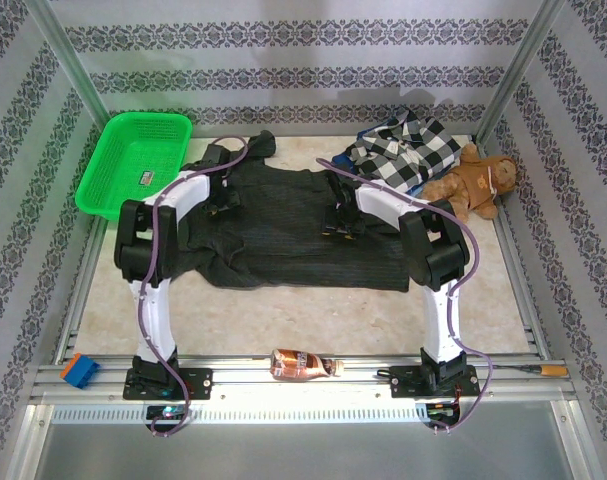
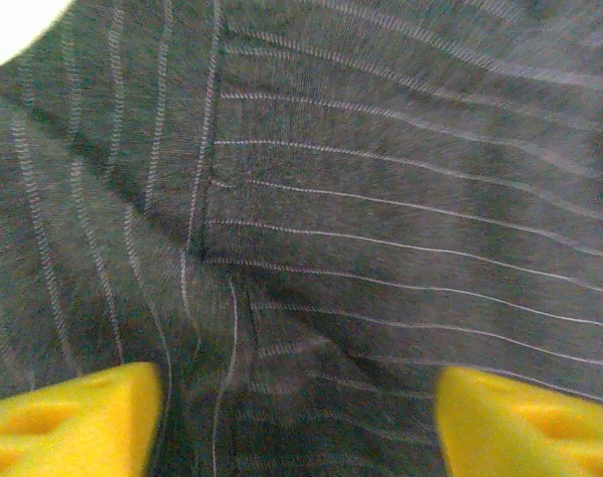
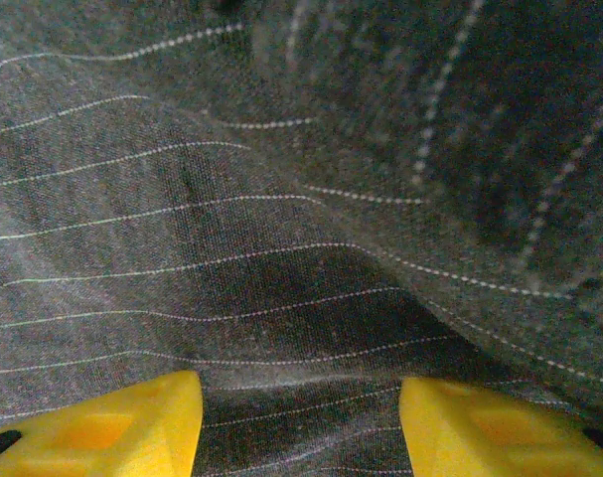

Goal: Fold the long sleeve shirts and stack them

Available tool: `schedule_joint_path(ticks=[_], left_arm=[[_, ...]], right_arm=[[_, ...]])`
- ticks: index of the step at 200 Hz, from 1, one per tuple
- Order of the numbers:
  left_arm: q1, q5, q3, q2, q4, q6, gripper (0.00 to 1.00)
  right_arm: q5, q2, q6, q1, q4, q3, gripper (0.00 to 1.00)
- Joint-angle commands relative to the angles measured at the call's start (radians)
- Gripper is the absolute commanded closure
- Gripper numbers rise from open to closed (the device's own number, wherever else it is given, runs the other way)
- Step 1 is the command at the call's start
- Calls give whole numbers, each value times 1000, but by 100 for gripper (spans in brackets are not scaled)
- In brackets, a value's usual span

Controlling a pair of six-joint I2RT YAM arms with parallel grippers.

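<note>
A large dark charcoal pinstriped shirt [image 1: 283, 240] lies spread flat across the middle of the table. My left gripper [image 1: 223, 200] is low over its left part, and my right gripper [image 1: 341, 215] is low over its upper right part. In the left wrist view the left gripper [image 2: 296, 397] is open, its yellow fingers [image 2: 82, 417] wide apart over a seam in the cloth [image 2: 380, 199]. In the right wrist view the right gripper [image 3: 301, 407] is open above a low ridge of the fabric [image 3: 281, 298]. A black-and-white checked shirt [image 1: 403, 150] lies crumpled at the back right over a blue garment [image 1: 375, 130].
A green basket [image 1: 133, 160] stands at the back left. A brown teddy bear [image 1: 478, 185] lies at the right beside the checked shirt. On the front rail lie a brown bottle [image 1: 301, 365], a blue block [image 1: 80, 371] and a screwdriver [image 1: 528, 370].
</note>
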Motion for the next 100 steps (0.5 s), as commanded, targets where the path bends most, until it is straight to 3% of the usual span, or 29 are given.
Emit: schedule_joint_path(ticks=[1,28,58,100], left_arm=[[9,32,-58,-245,8,-87,11],[34,59,-181,-499,-160,-154,5],[118,110,-424,-814,-341,-233,5],[227,137,-736,-1080,-396,-341,9]], right_arm=[[-2,-19,-2,-12,8,-5,41],[-65,-97,-33,1,37,-6,37],[-164,-146,-84,46,37,46,33],[-340,-54,-104,162,31,216,30]])
